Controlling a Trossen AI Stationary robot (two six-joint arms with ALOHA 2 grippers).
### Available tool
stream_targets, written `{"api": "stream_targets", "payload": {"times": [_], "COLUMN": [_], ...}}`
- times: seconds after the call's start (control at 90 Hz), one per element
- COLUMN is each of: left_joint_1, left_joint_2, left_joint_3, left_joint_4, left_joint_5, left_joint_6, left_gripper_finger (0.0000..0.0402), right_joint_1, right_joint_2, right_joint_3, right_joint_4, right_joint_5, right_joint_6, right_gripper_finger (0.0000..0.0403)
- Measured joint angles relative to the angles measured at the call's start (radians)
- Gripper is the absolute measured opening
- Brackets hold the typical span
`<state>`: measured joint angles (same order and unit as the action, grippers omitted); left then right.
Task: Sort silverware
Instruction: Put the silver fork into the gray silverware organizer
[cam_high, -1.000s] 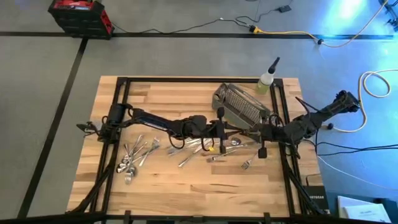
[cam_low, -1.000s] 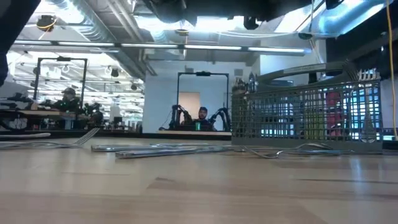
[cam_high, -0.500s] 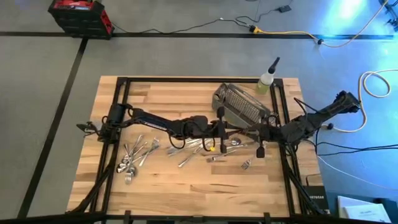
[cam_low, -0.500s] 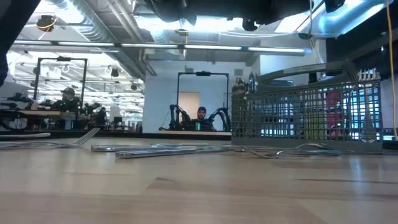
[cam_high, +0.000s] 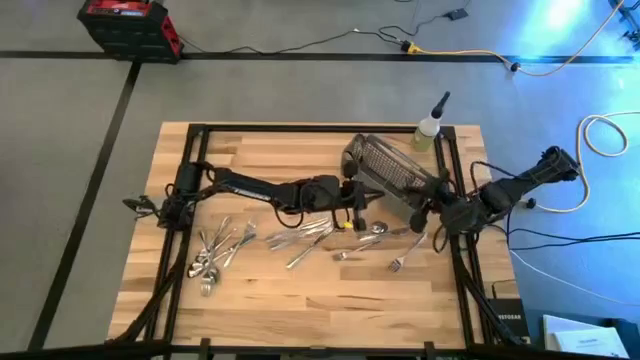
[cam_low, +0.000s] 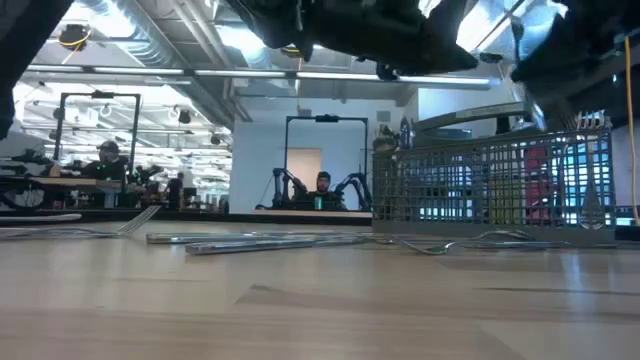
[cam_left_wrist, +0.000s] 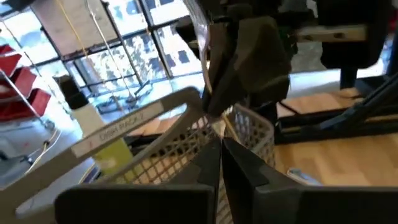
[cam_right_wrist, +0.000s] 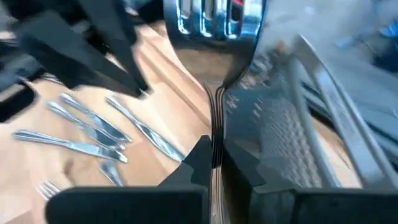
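The silverware lies in loose groups on the wooden table: a pile at the left (cam_high: 215, 250), several pieces in the middle (cam_high: 320, 235) and a fork (cam_high: 400, 262) toward the right. The gray mesh basket (cam_high: 385, 165) stands at the far right and holds a few pieces (cam_low: 590, 125). My right gripper (cam_high: 420, 207) hovers at the basket's near right corner, shut on a fork (cam_right_wrist: 214, 25). My left gripper (cam_high: 357, 208) is just left of it, at the basket's near side. Its fingers (cam_left_wrist: 208, 163) are shut, and I see nothing plainly between them. My right gripper pinches the fork's slim handle (cam_right_wrist: 216, 127) between its two fingers. The handle runs down across the fingertips and the tines (cam_right_wrist: 214, 12) point up. The fork is lifted clear of the table, beside the basket's mesh wall (cam_right_wrist: 292, 137).
A squeeze bottle (cam_high: 428, 130) stands beyond the basket near the far right corner. Black frame rails (cam_high: 195, 170) run along the table's left and right sides. A small yellow bit (cam_high: 345, 225) lies among the middle pieces. There is bare wood at the near edge (cam_high: 300, 300).
My right gripper has shifted only slightly, by the basket's near right corner. It has stayed shut on the fork. My left gripper has shifted a little toward the far edge and the basket.
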<state>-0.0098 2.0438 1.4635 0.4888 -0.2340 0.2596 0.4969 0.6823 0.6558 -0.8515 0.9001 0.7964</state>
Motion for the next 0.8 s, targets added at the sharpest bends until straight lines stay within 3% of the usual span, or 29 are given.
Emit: {"api": "stream_targets", "payload": {"times": [0.122, 0.222, 0.344, 0.567, 0.8], "left_joint_1": [-0.003, -0.005, -0.004, -0.004, -0.006], "left_joint_2": [0.000, 0.000, 0.000, 0.000, -0.001], "left_joint_3": [0.000, 0.000, -0.001, -0.001, -0.001], "left_joint_4": [-0.027, -0.038, -0.039, -0.038, -0.043], "left_joint_5": [0.001, 0.002, 0.001, 0.002, 0.002], "left_joint_6": [0.004, 0.003, 0.002, 0.001, 0.001], "left_gripper_finger": [0.0000, 0.0000, 0.0000, 0.0000, 0.0000], "right_joint_1": [0.000, 0.000, 0.000, 0.000, 0.000], "right_joint_2": [0.000, 0.000, 0.002, 0.003, 0.009], "right_joint_3": [0.021, 0.023, 0.023, 0.018, 0.018], "right_joint_4": [-0.184, -0.261, -0.308, -0.320, -0.321], "right_joint_5": [-0.001, -0.001, -0.008, -0.176, -0.222], "right_joint_6": [0.202, 0.266, 0.302, 0.311, 0.312], "right_gripper_finger": [0.0001, 0.0001, 0.0001, 0.0004, 0.0039]}}
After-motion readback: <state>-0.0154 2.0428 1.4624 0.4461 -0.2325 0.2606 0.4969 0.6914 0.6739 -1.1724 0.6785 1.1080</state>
